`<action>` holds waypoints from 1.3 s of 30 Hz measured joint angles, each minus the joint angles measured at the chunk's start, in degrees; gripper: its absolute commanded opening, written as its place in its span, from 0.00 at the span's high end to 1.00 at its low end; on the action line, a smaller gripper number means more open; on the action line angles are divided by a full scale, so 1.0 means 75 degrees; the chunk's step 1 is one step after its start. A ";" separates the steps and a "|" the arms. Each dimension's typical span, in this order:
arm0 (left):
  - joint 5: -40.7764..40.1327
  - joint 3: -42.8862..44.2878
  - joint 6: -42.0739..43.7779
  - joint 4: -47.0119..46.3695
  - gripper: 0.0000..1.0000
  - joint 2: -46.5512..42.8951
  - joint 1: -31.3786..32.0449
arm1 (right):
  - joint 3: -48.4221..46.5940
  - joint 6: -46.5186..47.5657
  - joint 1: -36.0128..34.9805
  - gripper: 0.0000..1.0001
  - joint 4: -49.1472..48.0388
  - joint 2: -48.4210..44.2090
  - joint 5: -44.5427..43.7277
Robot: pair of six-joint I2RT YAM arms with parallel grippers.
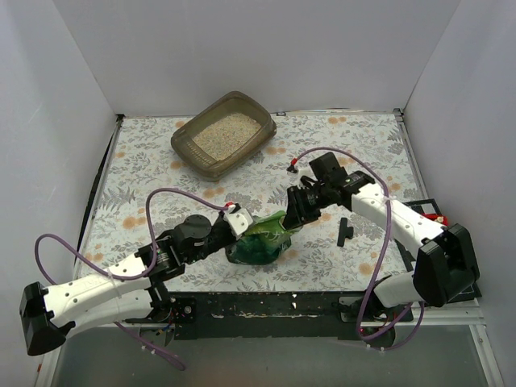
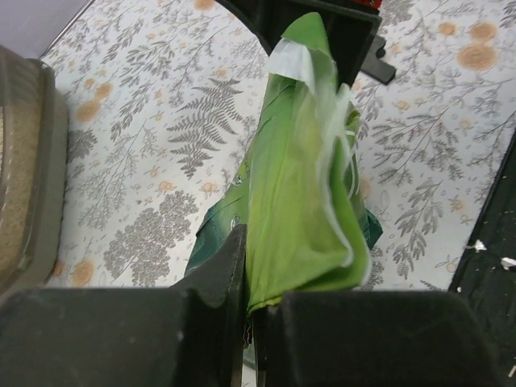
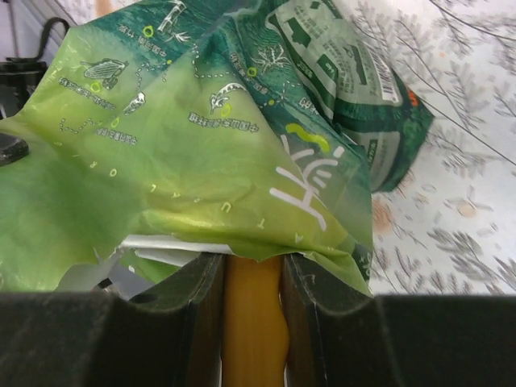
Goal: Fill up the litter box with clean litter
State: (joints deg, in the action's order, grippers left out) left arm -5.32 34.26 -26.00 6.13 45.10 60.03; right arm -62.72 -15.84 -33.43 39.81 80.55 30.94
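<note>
A spill is the main risk. The litter box (image 1: pixel 187 139) sits at the back of the counter, a little left of the middle, well apart from the bag (image 1: pixel 260 242), which lies near the middle, close to the near edge. Any scoopful has a long way to travel, and a tilt or jolt could drop grains on the counter. The bag is soft and crumpled. If its mouth folds in, the scoop could snag on the plastic, drag the bag along, or come out nearly empty. A pull from the right could also strip the bag from the left grasp, since only its edge is pinched.

The left gripper (image 2: pixel 247 290) has its jaws clenched on the pale-lined edge of the bag, with almost no gap between them. The right gripper (image 3: pixel 252 270) has its jaws closed to a narrow gap on a yellow handle, which I take to be the scoop (image 3: pixel 254 322). The bag drapes over their tips and hides the scoop's bowl. Some litter (image 1: pixel 228 131) lies in the litter box as a thin pale layer.
</note>
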 measured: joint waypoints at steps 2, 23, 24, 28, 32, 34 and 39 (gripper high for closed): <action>-0.0236 -0.0050 0.0125 0.0041 1.00 -0.0015 0.0023 | 0.0568 -0.0335 -0.0076 0.99 -0.0976 -0.0029 0.0286; -0.0396 0.0157 0.0364 0.1017 1.00 -0.0224 -0.1699 | 0.1810 -0.4514 -0.1180 0.99 -0.9777 0.2914 0.1871; -0.0198 0.0157 0.0300 0.1023 1.00 -0.0268 -0.1708 | 0.1900 -0.4712 -0.1180 0.99 -1.0019 0.2938 0.1935; 0.0621 0.0125 0.0058 0.1084 1.00 -0.0627 -0.1722 | 0.2224 -0.5467 -0.1180 0.99 -1.0984 0.2938 0.2334; 0.1195 -0.0020 -0.0102 0.1070 1.00 -0.0941 -0.1725 | 0.2276 -0.5694 -0.1180 0.99 -1.1188 0.2763 0.2649; 0.1454 -0.0114 -0.0178 0.0973 1.00 -0.1008 -0.1714 | 0.2366 -0.5619 -0.1180 0.99 -1.1001 0.2451 0.2693; 0.1839 -0.0297 -0.0291 0.0609 1.00 -0.1058 -0.1687 | 0.2841 -0.5458 -0.1023 0.99 -1.0625 0.1612 0.2707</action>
State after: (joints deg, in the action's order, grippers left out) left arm 8.47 32.03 -28.18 10.70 37.17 47.37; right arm -41.41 -56.77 -41.10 -39.88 92.64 51.24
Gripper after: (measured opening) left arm 0.010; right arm 0.348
